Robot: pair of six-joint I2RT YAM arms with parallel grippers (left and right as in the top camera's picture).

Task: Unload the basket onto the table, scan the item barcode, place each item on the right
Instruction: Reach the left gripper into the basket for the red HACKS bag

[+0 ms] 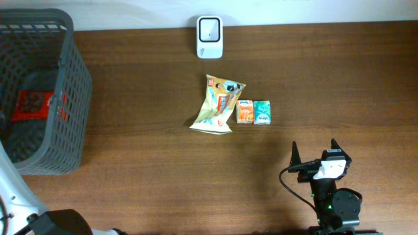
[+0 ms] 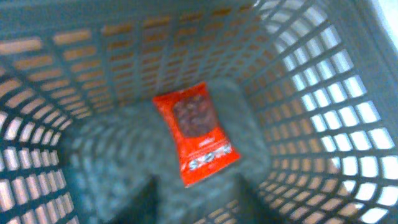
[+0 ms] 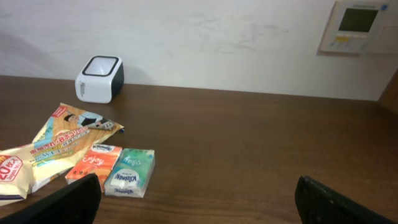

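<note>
A red snack packet (image 2: pixel 196 132) lies loose on the floor of the grey basket (image 2: pixel 311 93), also visible through the mesh from overhead (image 1: pixel 32 104). My left gripper (image 2: pixel 198 208) moves high above the basket, its blurred dark fingers (image 2: pixel 146 202) apart with nothing between them. The white barcode scanner (image 1: pixel 209 36) stands at the table's far edge. My right gripper (image 1: pixel 315 153) waits wide open near the front right, holding nothing, facing the scanner (image 3: pixel 99 78).
A yellow snack bag (image 1: pixel 217 104), an orange tissue pack (image 1: pixel 245 111) and a green tissue pack (image 1: pixel 262 112) lie together mid-table. The basket (image 1: pixel 72 98) fills the left end. A wall panel (image 3: pixel 357 25) hangs behind.
</note>
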